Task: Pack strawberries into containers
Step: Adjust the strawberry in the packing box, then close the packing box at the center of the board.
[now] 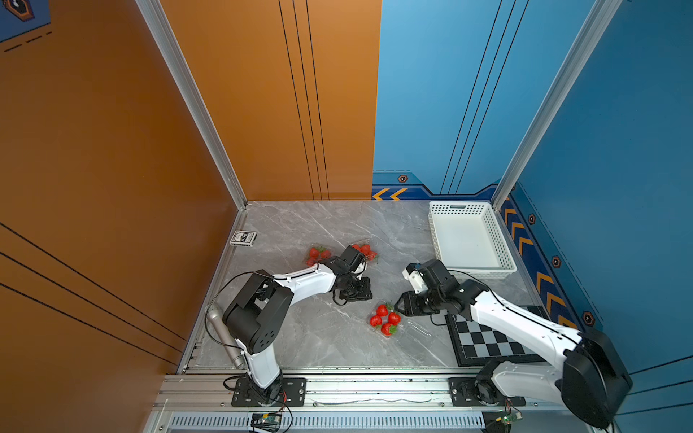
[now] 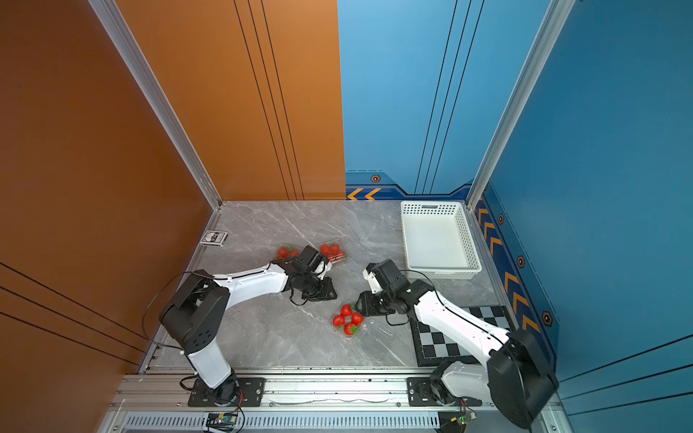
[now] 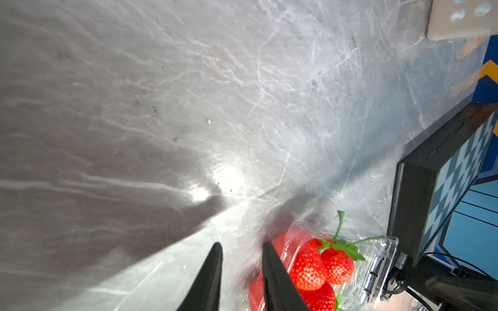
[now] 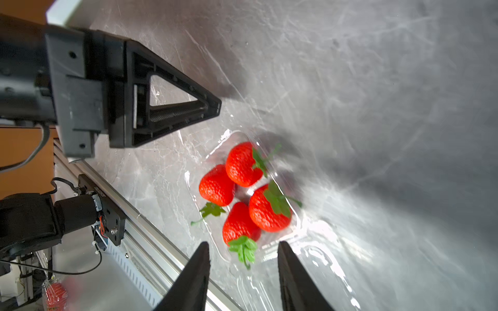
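A clear container (image 4: 190, 180), lid open, holding four strawberries (image 4: 242, 164) lies on the grey table (image 4: 377, 80) just ahead of the right gripper (image 4: 242, 243), whose jaws stand apart and empty; the left gripper (image 3: 242, 243), narrowly parted and empty, is just beside it.

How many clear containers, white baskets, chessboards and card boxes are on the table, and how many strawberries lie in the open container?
clear containers: 3
white basket: 1
chessboard: 1
card box: 1
strawberries in the open container: 4
Total: 10
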